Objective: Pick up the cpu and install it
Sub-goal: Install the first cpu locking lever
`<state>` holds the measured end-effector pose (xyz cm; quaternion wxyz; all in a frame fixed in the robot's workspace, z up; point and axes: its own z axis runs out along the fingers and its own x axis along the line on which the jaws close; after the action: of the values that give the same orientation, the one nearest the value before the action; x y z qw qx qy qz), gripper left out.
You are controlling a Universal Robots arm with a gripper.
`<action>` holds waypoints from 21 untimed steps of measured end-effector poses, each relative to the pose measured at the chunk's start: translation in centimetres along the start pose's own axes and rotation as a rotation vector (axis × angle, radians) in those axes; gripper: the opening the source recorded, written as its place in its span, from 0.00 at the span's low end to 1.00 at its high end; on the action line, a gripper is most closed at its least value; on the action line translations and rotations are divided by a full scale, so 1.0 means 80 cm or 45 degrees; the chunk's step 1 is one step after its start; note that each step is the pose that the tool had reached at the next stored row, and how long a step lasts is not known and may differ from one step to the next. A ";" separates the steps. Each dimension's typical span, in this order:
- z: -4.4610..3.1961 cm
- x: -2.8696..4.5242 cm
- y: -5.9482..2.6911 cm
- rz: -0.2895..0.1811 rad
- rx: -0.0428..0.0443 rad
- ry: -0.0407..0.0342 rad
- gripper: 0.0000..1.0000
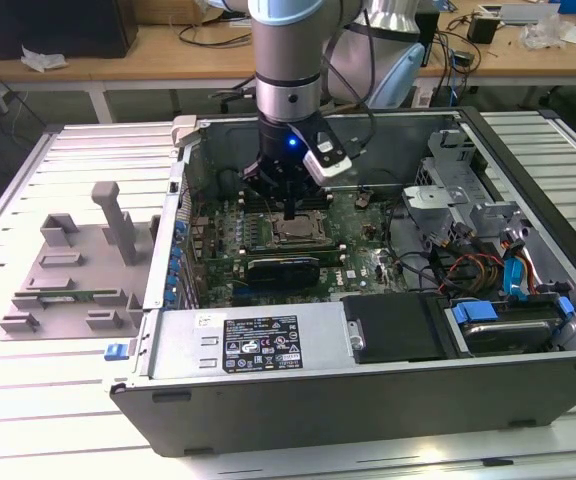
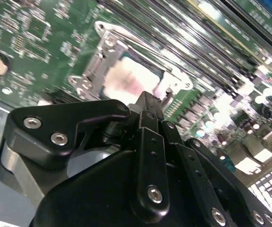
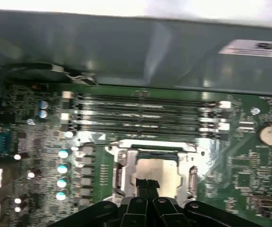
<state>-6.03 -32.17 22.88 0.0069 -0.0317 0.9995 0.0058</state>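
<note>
The cpu point(image 3: 160, 171) lies flat in the motherboard's socket, its pale shiny top framed by the metal socket bracket point(image 3: 122, 175); it also shows in the second wrist view point(image 2: 126, 78) and in the exterior view point(image 1: 298, 234). My gripper point(image 3: 148, 183) hangs right over the cpu's near edge with its two black fingertips pressed together and nothing seen between them. In the second wrist view the gripper point(image 2: 148, 100) ends just short of the socket. In the exterior view the gripper point(image 1: 288, 208) reaches down into the open computer case point(image 1: 368, 400) above the socket.
Memory slots point(image 3: 145, 113) run beside the socket, with the case wall point(image 3: 136, 47) beyond them. A black graphics card point(image 1: 283, 268) sits just in front of the socket, then the power supply point(image 1: 258, 340). Drive bays and cables point(image 1: 488, 270) fill the right. Grey tray blocks point(image 1: 78, 270) stand outside on the table.
</note>
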 end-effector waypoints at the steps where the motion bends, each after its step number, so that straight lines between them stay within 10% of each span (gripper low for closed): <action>1: 0.0000 0.0041 0.000 0.000 0.000 0.0000 0.11; 7: -0.0004 0.0291 0.002 0.000 0.000 0.0000 0.11; 21: -0.0322 0.0402 0.003 0.000 -0.012 -0.0017 0.11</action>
<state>-9.29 -32.16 25.41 0.0074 -0.0317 0.9994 0.0105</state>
